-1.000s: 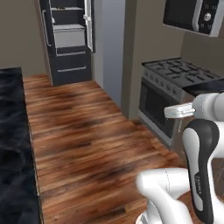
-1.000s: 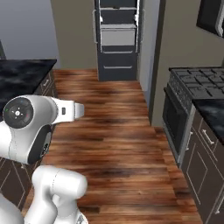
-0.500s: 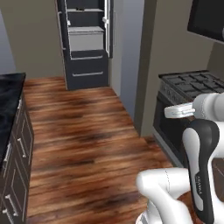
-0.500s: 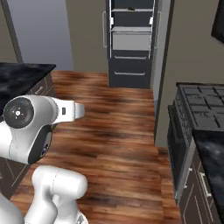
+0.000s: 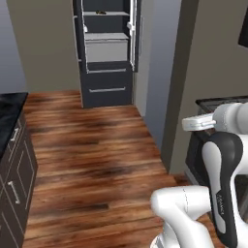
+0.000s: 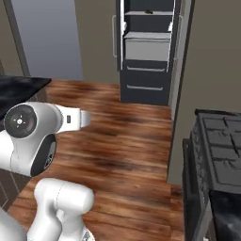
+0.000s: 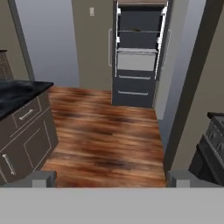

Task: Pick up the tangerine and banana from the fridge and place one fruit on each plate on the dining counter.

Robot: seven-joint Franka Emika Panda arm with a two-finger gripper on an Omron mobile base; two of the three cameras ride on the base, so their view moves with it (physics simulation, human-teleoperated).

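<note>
Fridge (image 5: 106, 53) is sitting at the far end of the room, door standing open, light grey shelves and lower drawers showing. Something small and dark is lying on an upper shelf (image 6: 148, 12); too small to tell what it is. Can't make out the tangerine or banana from here. My pincer (image 7: 111, 178) is spread wide, holding nothing, fingertips (image 7: 43, 178) pointing across the wood floor (image 5: 92, 145) toward the fridge. Black-topped table (image 7: 19, 94) with dark drawers is running along the near left. Stove (image 6: 219, 150) is sitting on the right, past a taupe wall corner (image 5: 186, 82). My arm is folding up over the base.
</note>
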